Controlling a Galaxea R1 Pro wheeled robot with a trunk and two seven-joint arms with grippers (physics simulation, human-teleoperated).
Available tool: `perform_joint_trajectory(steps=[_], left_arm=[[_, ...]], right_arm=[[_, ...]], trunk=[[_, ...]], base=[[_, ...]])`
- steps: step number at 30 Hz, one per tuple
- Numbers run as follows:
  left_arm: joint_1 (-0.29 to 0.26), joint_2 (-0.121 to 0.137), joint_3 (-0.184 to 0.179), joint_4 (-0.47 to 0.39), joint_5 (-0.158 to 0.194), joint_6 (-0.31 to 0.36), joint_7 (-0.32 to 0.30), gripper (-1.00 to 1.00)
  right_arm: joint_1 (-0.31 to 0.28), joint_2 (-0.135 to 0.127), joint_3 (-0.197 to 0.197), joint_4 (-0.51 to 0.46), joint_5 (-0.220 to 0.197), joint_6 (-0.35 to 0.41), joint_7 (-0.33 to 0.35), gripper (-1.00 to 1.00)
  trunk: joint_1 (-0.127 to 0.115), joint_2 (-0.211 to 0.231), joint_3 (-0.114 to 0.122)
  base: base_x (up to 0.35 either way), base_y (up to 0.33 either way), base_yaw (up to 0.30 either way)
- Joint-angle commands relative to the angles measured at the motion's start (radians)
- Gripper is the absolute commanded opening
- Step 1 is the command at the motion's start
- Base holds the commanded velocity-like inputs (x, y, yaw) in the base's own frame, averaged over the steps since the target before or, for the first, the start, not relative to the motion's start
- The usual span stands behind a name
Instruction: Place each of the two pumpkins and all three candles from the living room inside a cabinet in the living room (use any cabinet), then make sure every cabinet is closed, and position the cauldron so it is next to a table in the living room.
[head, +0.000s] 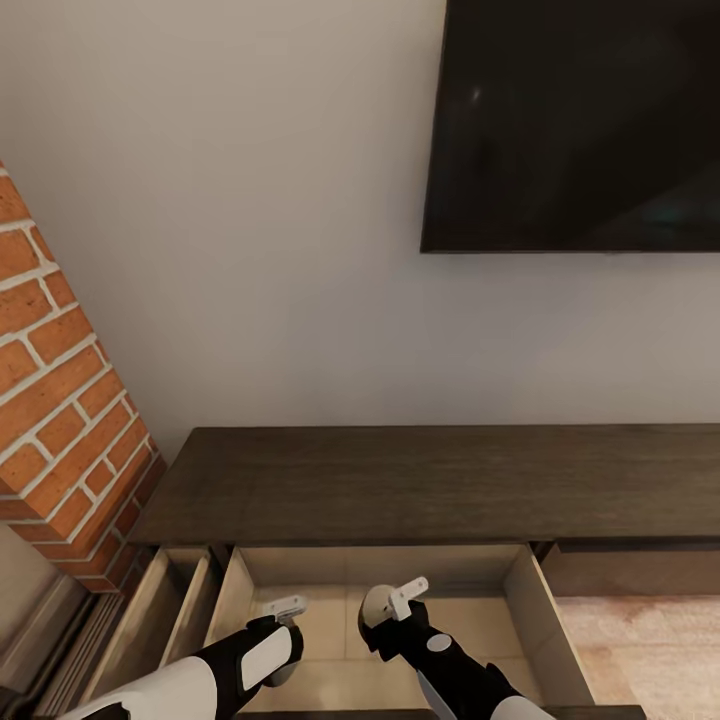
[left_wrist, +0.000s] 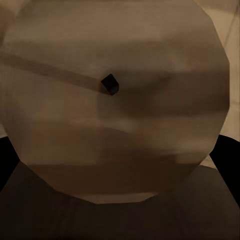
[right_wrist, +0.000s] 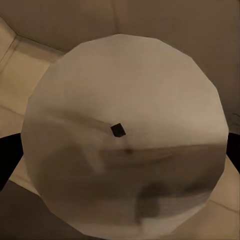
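Note:
The long dark-brown cabinet (head: 400, 480) stands against the wall with a wide drawer (head: 535, 625) pulled open, showing its pale beige inside. Both my grippers hang over that drawer: the left gripper (head: 280, 620) toward its left side, the right gripper (head: 392, 608) near its middle. In the left wrist view a candle (left_wrist: 115, 130) with a flat pale top and tiny dark wick sits between dark fingers (left_wrist: 229, 162). The right wrist view shows another candle (right_wrist: 125, 145) the same way, with a finger (right_wrist: 7, 152) at its side. Each gripper looks shut on its candle.
A narrower drawer (head: 165, 610) stands open just left of the wide one. A red brick column (head: 60, 420) juts out at the left. A black TV screen (head: 580, 120) hangs on the wall above the cabinet. Light floor (head: 645, 645) lies at the right.

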Motion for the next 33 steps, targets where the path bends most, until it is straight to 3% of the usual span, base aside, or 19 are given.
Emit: perform_joint_trajectory(steps=[1, 5, 10, 12, 18, 33], left_arm=[[0.0, 0.0, -0.001, 0.001, -0.001, 0.0, 0.0, -1.0], [-0.001, 0.003, -0.002, 0.005, -0.002, 0.0, 0.0, -1.0], [-0.002, 0.0, -0.002, 0.0, -0.002, 0.0, -0.002, -1.0], [-0.002, -0.001, -0.001, -0.002, -0.002, 0.0, -0.002, -1.0], [-0.003, -0.009, 0.0, -0.016, -0.004, 0.0, -0.003, -1.0], [-0.003, -0.001, -0.001, -0.015, -0.002, -0.021, -0.002, -1.0]], right_arm=[[0.0, 0.0, 0.0, 0.0, -0.001, 0.002, 0.0, -1.0], [0.0, 0.001, -0.001, -0.001, -0.003, 0.01, -0.036, -1.0], [-0.001, 0.005, -0.003, -0.014, 0.0, 0.178, -0.105, -1.0], [-0.001, 0.006, -0.003, -0.017, 0.001, 0.197, -0.11, -1.0], [-0.002, 0.01, -0.005, -0.017, 0.0, 0.203, -0.112, -1.0], [-0.002, 0.013, -0.003, -0.029, 0.001, 0.198, -0.106, -1.0]], trunk=[[0.0, 0.0, -0.002], [0.0, 0.0, -0.008], [0.0, 0.0, -0.016], [0.0, 0.0, -0.019], [0.0, 0.0, -0.029], [0.0, 0.0, -0.053]], base=[[0.0, 0.0, 0.0], [0.0, 0.0, 0.0], [0.0, 0.0, 0.0], [0.0, 0.0, 0.0], [0.0, 0.0, 0.0], [0.0, 0.0, 0.0]])
